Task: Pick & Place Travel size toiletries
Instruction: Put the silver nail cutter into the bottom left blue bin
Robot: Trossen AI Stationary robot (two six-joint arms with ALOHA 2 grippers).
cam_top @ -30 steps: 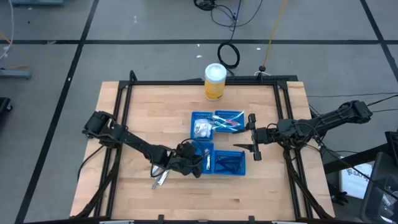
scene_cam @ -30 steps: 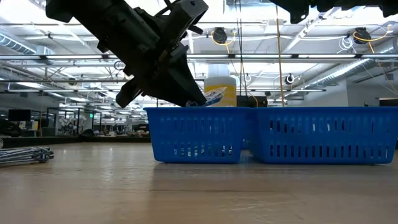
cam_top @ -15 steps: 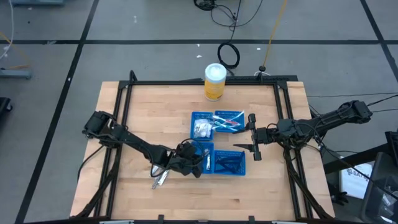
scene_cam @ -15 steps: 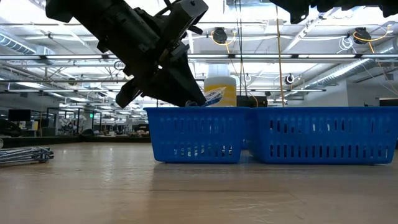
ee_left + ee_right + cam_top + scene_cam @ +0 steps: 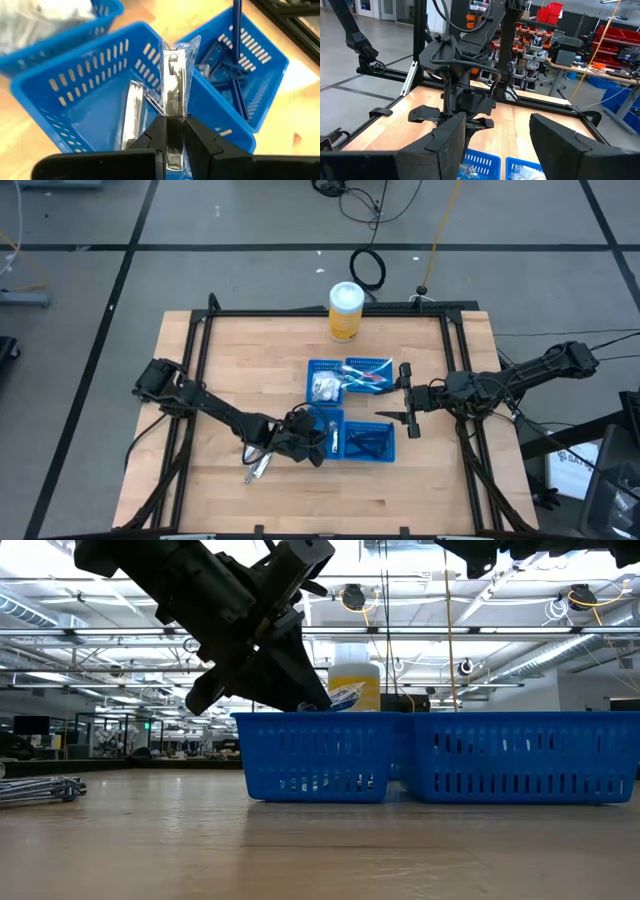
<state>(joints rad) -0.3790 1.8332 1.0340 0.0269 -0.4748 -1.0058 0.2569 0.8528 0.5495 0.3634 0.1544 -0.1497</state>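
wood counter [image 5: 240,360] with a black frame, grey floor around it, big workshop room behind in the low view. four blue mesh baskets sit clustered mid-counter: back left basket [image 5: 321,381] has white packets [image 5: 322,388], back right basket [image 5: 371,373] has thin toothbrushes [image 5: 368,377], front right basket [image 5: 368,442] has dark blue razor sticks [image 5: 226,75], front left basket [image 5: 95,107] already has one silvery wrapped item [image 5: 131,112] lying in it. yellow canister with white lid [image 5: 345,311] stands at the back edge of the counter, apart from the baskets.

left tool [image 5: 174,131] is over the front left basket, tilted down toward it, fingers [image 5: 156,135] pinched on a small silvery metal piece in a clear wrapper [image 5: 173,85]; wrapper sticks out past the fingertips, above the basket floor. in the low view the same tool [image 5: 305,690] hangs at the basket's top rim with the wrapper end showing beside the canister.

a few more silvery pieces [image 5: 258,468] lie loose on the bare counter just left of the baskets, also seen at the far left of the low view [image 5: 40,788].

right tool [image 5: 407,397] waits off the right side of the baskets, raised, fingers [image 5: 445,140] spread wide apart, nothing between them.
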